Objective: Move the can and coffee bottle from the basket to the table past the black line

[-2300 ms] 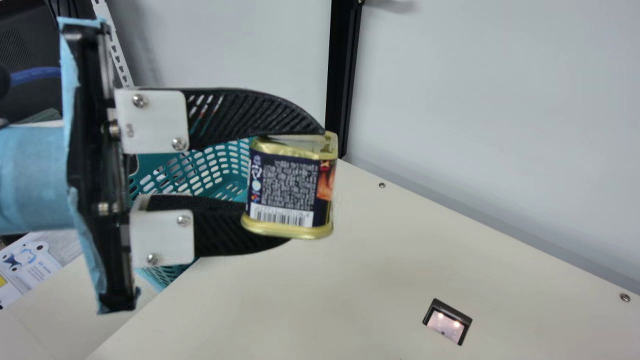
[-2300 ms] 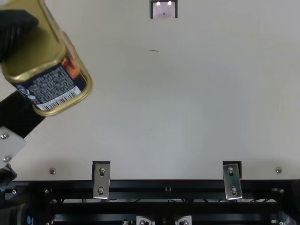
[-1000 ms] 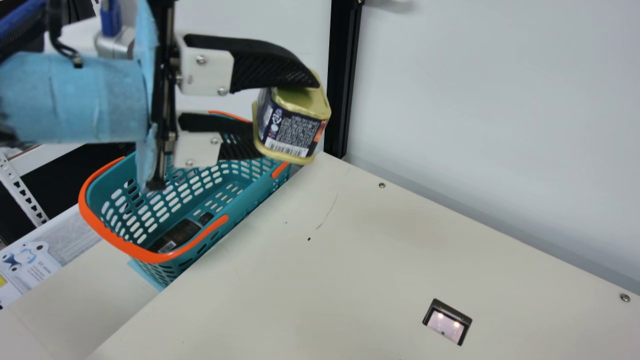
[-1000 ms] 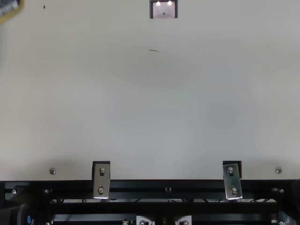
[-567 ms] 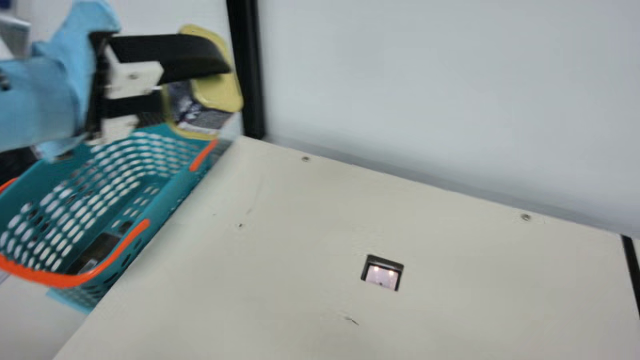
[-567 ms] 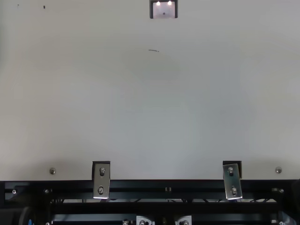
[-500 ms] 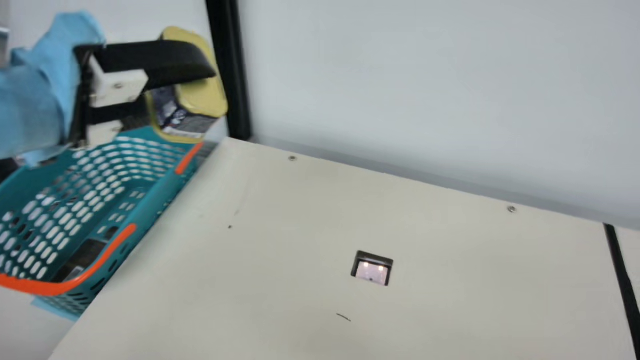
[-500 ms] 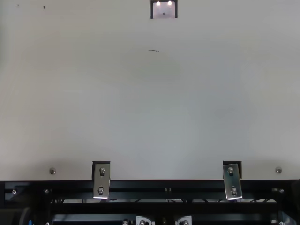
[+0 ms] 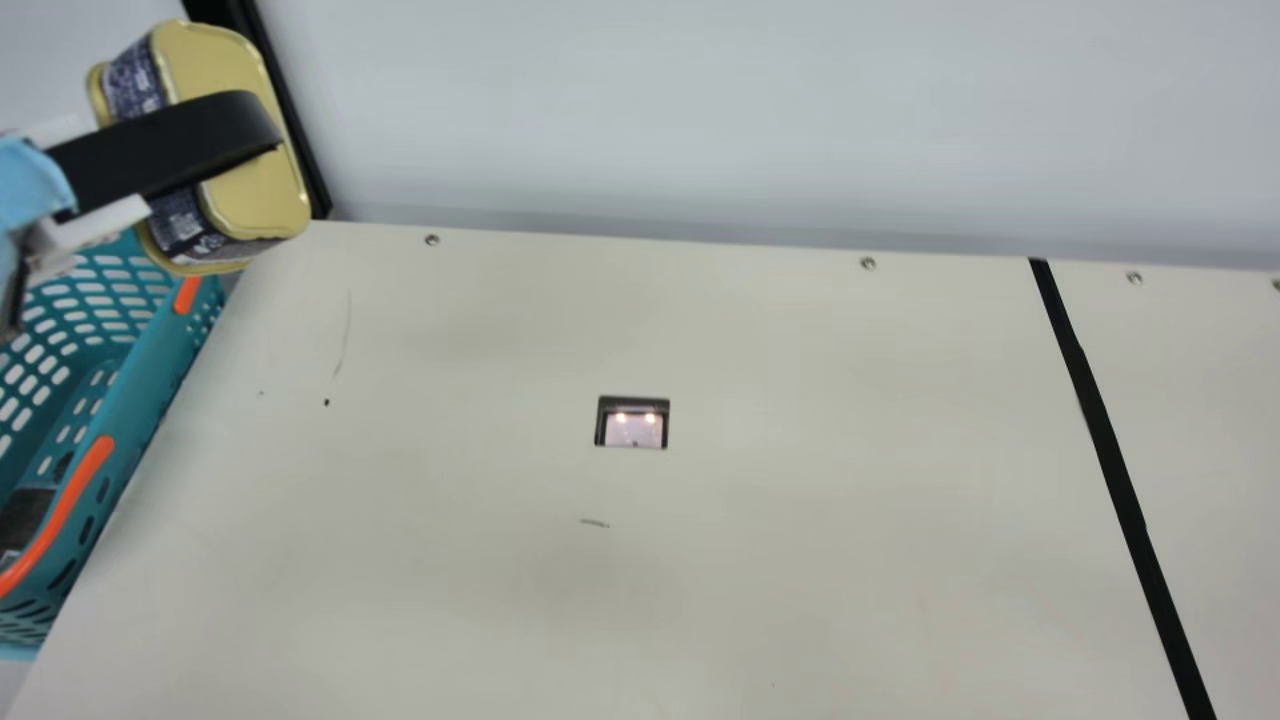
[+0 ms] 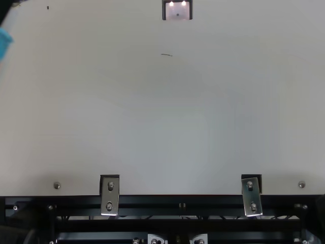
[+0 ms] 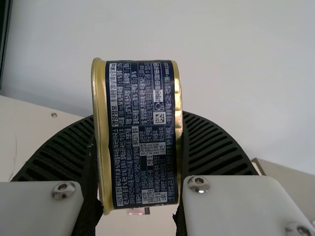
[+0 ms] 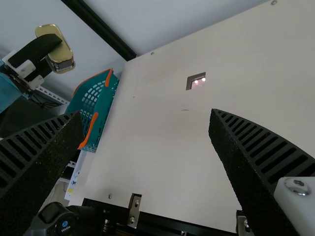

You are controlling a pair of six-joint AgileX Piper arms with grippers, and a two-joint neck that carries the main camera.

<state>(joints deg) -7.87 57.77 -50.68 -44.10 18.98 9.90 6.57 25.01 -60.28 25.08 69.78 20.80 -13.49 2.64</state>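
While the left arm was raised higher than the basket [image 9: 140, 360], its light blue wrist wrap [image 9: 25, 185] at the main view's left edge, the coffee bottle [image 9: 25, 512] lay inside that basket, only partly in sight. The left gripper [image 9: 215, 140] pointed inward from that edge, its near finger slanting slightly upward across the can [image 9: 250, 200]. It had the can clasped between its two fingers, tilted, gold end toward the camera, up above the basket's level. To the right of the basket spread the cream bench [image 9: 480, 450], with a small lit recess [image 9: 633, 428] set into it. Farther right, well apart from the basket, the black line [image 9: 1130, 500] ran slantwise; the can was on the basket's side of it. The right gripper [image 12: 147, 115] was spread wide above the bench, well apart from the basket.
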